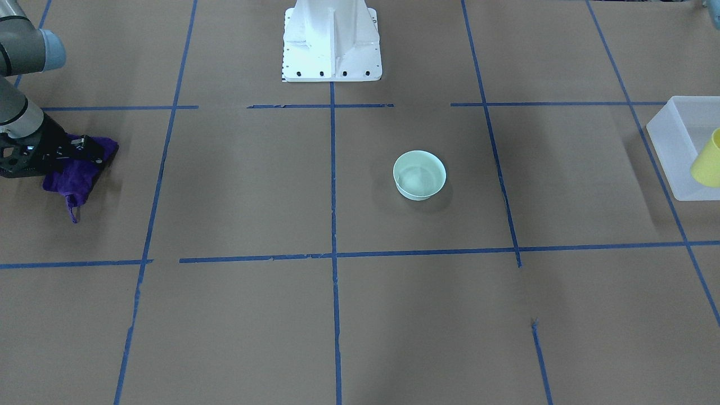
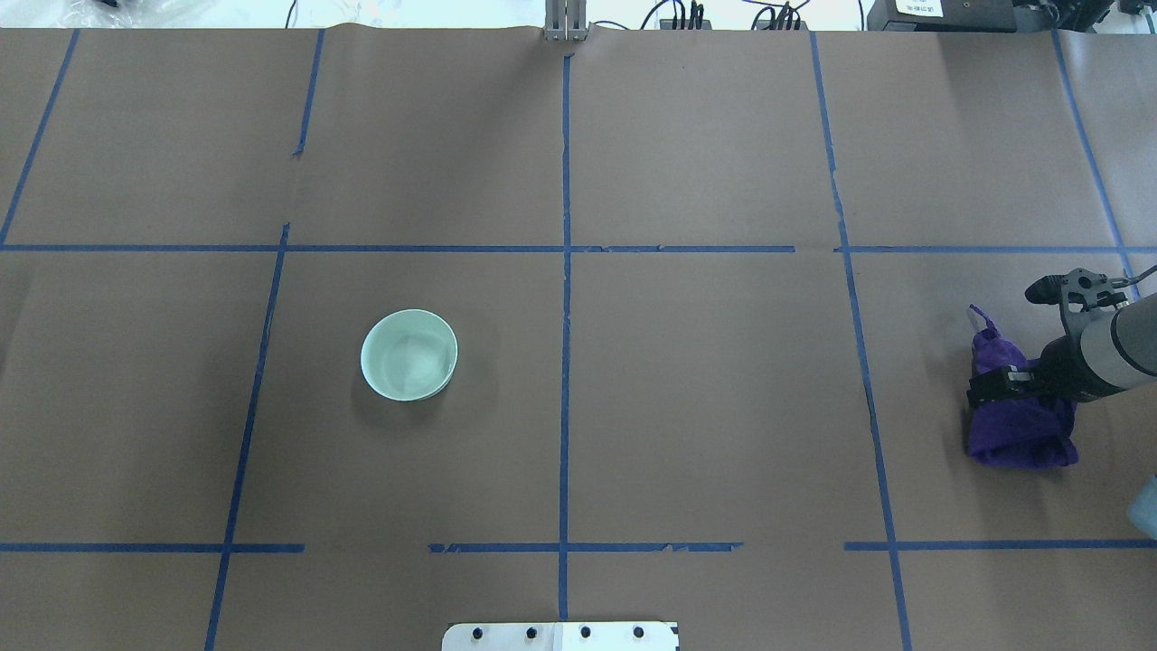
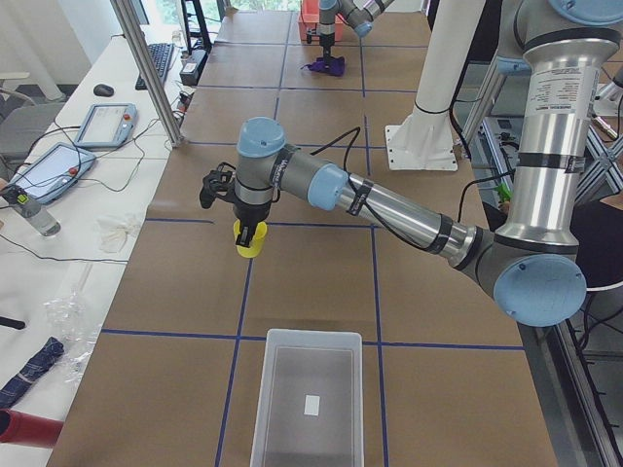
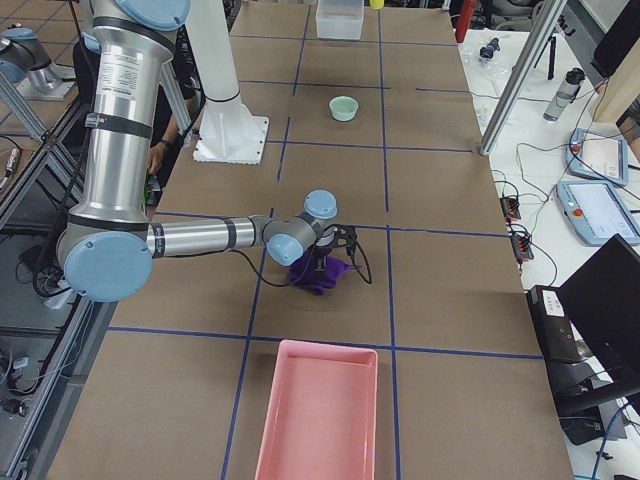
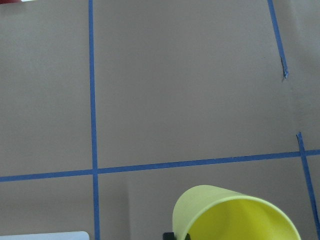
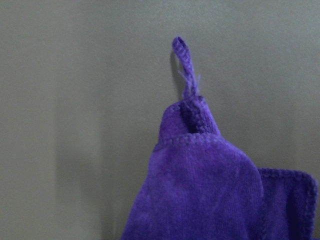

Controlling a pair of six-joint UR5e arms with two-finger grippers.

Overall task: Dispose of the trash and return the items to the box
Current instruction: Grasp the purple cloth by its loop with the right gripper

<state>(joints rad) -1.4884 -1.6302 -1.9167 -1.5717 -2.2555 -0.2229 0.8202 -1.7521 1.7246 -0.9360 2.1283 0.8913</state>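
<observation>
A small yellow cup (image 3: 249, 239) hangs above the brown table with my left gripper (image 3: 249, 230) shut on its rim. In the left wrist view the cup (image 5: 235, 215) fills the lower right, and only a black sliver of a fingertip (image 5: 172, 235) shows beside it. The frosted white box (image 3: 307, 409) stands empty on the table, nearer that end than the cup; in the front-facing view the cup (image 1: 707, 164) overlaps the box (image 1: 672, 135). My right gripper (image 2: 999, 389) is open over a bunched purple cloth (image 2: 1017, 429) at the other end; the cloth (image 6: 200, 190) hides its fingers.
A pale green bowl (image 2: 409, 354) stands alone left of the table's centre line. A pink tray (image 4: 318, 410) lies at the table's end past the purple cloth. The white robot base (image 1: 332, 45) sits at the near middle edge. Blue tape lines cross the brown paper.
</observation>
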